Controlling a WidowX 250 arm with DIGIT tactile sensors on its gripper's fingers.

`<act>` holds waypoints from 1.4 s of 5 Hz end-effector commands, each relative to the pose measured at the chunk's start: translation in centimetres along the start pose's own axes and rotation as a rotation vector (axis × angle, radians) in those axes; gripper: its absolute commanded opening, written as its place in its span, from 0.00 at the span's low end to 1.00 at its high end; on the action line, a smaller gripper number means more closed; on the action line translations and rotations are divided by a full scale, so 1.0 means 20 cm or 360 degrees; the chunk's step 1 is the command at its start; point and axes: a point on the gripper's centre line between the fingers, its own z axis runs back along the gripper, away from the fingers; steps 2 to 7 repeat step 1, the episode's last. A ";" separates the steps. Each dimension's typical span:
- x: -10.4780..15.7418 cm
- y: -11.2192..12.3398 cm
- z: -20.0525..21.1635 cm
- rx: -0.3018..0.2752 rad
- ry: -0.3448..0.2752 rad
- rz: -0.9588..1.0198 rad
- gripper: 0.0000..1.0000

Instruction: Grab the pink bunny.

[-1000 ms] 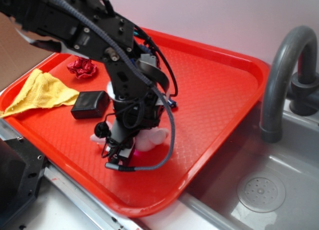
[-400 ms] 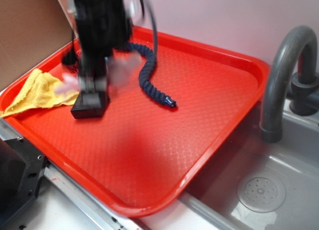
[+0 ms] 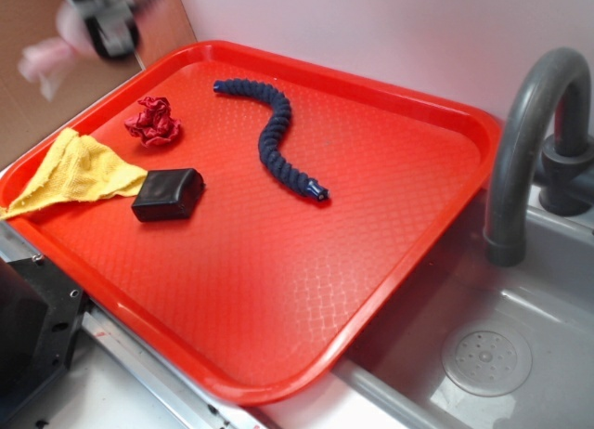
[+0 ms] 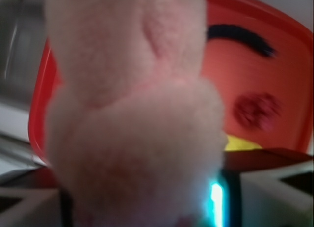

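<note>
Pale wall and a brown board are backing your red tray point(image 3: 408, 262), which is sitting beside a grey sink point(image 3: 520, 355) with its faucet point(image 3: 520, 141) at the far right. Starting at the upper left of the exterior view, you are looking at the gripper point(image 3: 104, 25) blurred and high above the tray's corner, with the pink bunny point(image 3: 51, 53) hanging from it as a pale smear, well clear of the tray. In the wrist view the pink bunny point(image 4: 132, 114) is filling over half the picture, pressed right up against the lens, which suggests the fingers are closed around it; the finger pads themselves are hidden behind the plush, so you are judging the grip from how the toy is hanging rather than from seeing contact. Moving right, the yellow cloth point(image 3: 74, 174) is draping over the tray's left rim, the red scrunchie point(image 3: 154, 123) is lying just beyond it, and the black box point(image 3: 167, 194) is sitting near the cloth's edge. Further right, the blue rope point(image 3: 278, 141) is curling across the tray's middle. By the look of it, the grab is essentially done.
</note>
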 end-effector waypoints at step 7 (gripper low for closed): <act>-0.02 -0.01 0.11 0.0065 -0.0169 0.0082 0.00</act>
